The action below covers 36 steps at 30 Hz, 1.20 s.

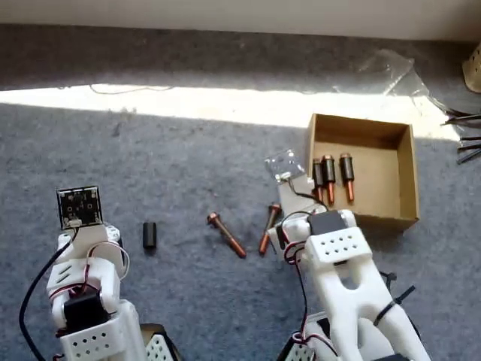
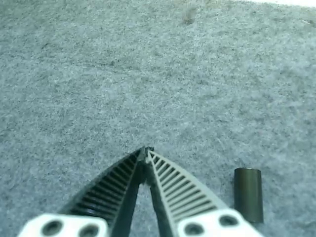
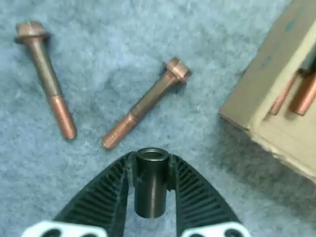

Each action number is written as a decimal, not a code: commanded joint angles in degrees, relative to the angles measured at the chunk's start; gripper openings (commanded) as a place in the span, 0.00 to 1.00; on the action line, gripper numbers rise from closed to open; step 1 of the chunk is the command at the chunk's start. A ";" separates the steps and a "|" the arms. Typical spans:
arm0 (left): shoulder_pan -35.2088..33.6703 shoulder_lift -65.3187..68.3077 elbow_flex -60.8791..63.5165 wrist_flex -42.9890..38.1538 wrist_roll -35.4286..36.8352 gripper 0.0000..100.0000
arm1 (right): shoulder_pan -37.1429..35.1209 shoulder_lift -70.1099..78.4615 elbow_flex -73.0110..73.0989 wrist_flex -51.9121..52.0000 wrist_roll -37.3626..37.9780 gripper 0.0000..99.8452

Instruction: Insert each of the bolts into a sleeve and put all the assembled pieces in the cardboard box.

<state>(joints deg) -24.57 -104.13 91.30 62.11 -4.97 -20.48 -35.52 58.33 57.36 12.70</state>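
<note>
- The right hand (image 3: 151, 159) is clamped on a black sleeve (image 3: 150, 192). The sleeve's open end faces forward, away from the hand.
- Two bolts lie flat on the grey surface (image 3: 276, 207) in front of this hand.
- The nearer bolt (image 3: 145, 111) lies slanted, with its threaded tip close to the hand and its head farther off.
- The far bolt (image 3: 45, 79) lies off to one side.
- The sleeve's hole probably has to line up with the nearer bolt's slant.
- The left hand (image 2: 146, 153) is pressed together and holds nothing. A spare sleeve (image 2: 247, 195) lies just beside it.
- The cardboard box (image 3: 259, 74) sits near the right hand, with finished pieces (image 1: 331, 177) inside.
</note>
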 commanded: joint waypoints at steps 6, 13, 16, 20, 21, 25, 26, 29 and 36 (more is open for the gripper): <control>-0.40 -0.75 -0.22 -1.14 -0.18 0.01 | 0.40 9.54 -1.10 -1.54 0.70 0.00; -0.40 -0.75 -0.22 -1.14 -0.18 0.01 | 0.31 10.95 -1.10 -1.54 6.07 0.00; -0.40 -0.75 -0.22 -1.14 -0.18 0.01 | 0.31 10.95 -1.10 -1.54 6.33 0.00; -0.40 -0.75 -0.22 -1.05 -0.18 0.01 | 0.31 10.95 -1.10 -1.54 6.33 0.06; -0.40 -0.75 -0.22 -1.05 -0.18 0.01 | 0.31 10.95 -1.10 -1.54 6.33 0.09; -0.40 -0.75 -0.22 -1.05 -0.18 0.01 | 0.31 10.95 -1.10 -1.54 6.42 0.11; -0.40 -0.75 -0.22 -1.05 -0.18 0.01 | 0.31 10.95 -1.10 -1.54 6.51 0.11; -0.40 -0.75 -0.22 -1.05 -0.18 0.01 | 0.31 10.95 -1.10 -1.45 6.51 0.11; -0.40 -0.75 -0.22 -1.05 -0.18 0.01 | 0.31 10.95 -0.92 -1.19 6.51 0.11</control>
<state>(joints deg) -24.57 -104.13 91.30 62.11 -4.97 -20.48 -24.62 58.33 56.66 18.68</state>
